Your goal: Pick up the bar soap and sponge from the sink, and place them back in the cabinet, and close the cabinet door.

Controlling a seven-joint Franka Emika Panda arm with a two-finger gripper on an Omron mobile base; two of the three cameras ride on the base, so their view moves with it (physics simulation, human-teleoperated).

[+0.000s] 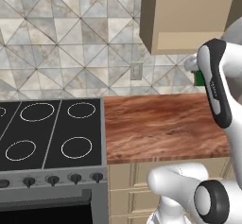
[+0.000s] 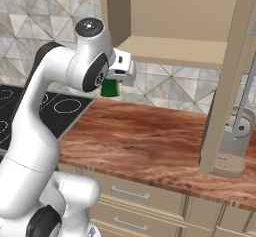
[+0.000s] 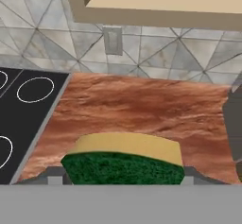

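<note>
My gripper (image 3: 122, 177) is shut on the sponge (image 3: 124, 161), which has a dark green face towards the camera and a yellow face above it. In the right base view the sponge (image 2: 109, 89) hangs under the hand (image 2: 121, 68), above the counter and just below the left end of the cabinet (image 2: 175, 48). The cabinet stands open with its lower shelf bare. The cabinet door (image 2: 231, 86) is swung out at the right, edge-on, with its silver bar handle (image 2: 245, 98). A green sliver of the sponge (image 1: 199, 79) peeks from behind my arm. The bar soap and the sink are out of view.
A brown wooden counter (image 1: 160, 124) runs under the cabinet, with a black stove (image 1: 52, 128) to its left. A grey appliance (image 2: 231, 151) stands on the counter behind the open door. A wall outlet (image 1: 136, 70) sits on the tiled backsplash. Beige drawers (image 2: 130, 193) lie below.
</note>
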